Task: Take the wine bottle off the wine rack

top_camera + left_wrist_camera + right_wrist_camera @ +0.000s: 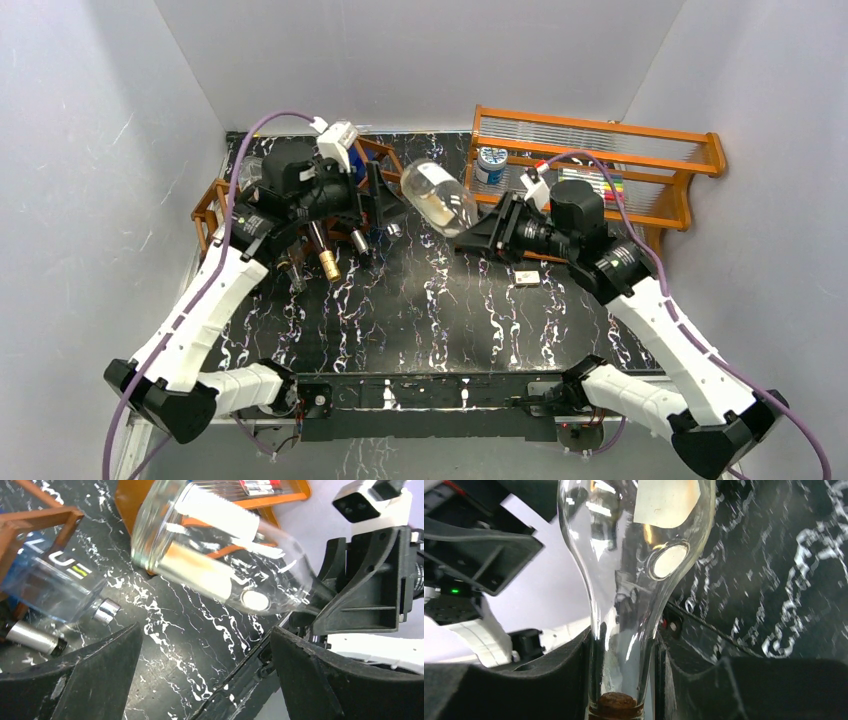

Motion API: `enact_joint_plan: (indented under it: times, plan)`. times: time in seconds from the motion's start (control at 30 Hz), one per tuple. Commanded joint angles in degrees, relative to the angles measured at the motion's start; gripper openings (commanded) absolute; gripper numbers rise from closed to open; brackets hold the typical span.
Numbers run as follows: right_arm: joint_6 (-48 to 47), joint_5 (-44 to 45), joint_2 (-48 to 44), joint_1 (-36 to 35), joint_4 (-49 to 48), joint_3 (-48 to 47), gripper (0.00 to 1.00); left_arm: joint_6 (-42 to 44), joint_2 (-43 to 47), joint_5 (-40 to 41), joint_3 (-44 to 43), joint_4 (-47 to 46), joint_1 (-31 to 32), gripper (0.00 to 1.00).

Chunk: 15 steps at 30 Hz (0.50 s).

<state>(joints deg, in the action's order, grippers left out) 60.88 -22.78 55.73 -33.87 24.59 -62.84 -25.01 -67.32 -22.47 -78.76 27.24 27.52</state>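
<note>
A clear, corked wine bottle [440, 198] hangs tilted in the air above the table's middle, clear of the wine rack [208, 205], the dark reddish-brown lattice at the back left. My right gripper [472, 235] is shut on the bottle's neck; in the right wrist view the neck [624, 645] sits between both fingers with the cork at the bottom. My left gripper [376, 212] is open and empty next to the rack's right end, just left of the bottle. In the left wrist view its fingers [100, 670] spread wide below the bottle [215, 555].
Other bottles lie in the rack: a blue one [50, 577] and gold-capped ones [325, 262]. A brighter orange shelf unit [640, 140] at the back right holds a can [490, 165] and markers. A small white card [526, 277] lies on the black marbled table.
</note>
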Motion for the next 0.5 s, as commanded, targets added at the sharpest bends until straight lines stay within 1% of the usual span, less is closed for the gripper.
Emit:
enact_joint_plan:
  times: [0.0,0.1,0.17,0.2,0.33,0.4,0.47]
  plan:
    - [-6.7,-2.9,-4.3,-0.3,0.5,-0.8,0.0,6.7,1.2,4.5,2.3,-6.5,6.9,0.98]
    - [-9.9,-2.8,-3.6,-0.3,8.1,-1.1,0.0,14.2,0.3,6.6,5.0,-7.8,14.0,0.98]
    - [-11.9,-2.6,-2.8,-0.3,12.2,-1.7,0.0,20.7,1.0,8.9,9.2,-9.7,19.6,0.98]
    - [-13.2,-2.8,-2.2,-0.3,13.9,-2.1,0.0,24.0,1.6,9.7,11.5,-11.3,21.3,0.98]
    - [-19.5,-1.8,1.0,-0.3,22.9,-6.2,0.0,38.5,5.3,9.0,21.0,-21.0,26.5,0.98]
    - [-21.8,-1.0,2.3,-0.3,26.6,-7.4,0.0,43.6,6.6,9.1,25.0,-26.0,27.9,0.98]
    - [-24.0,-1.0,4.0,-0.3,30.1,-8.3,0.0,48.4,5.3,7.9,26.5,-29.0,29.4,0.98]
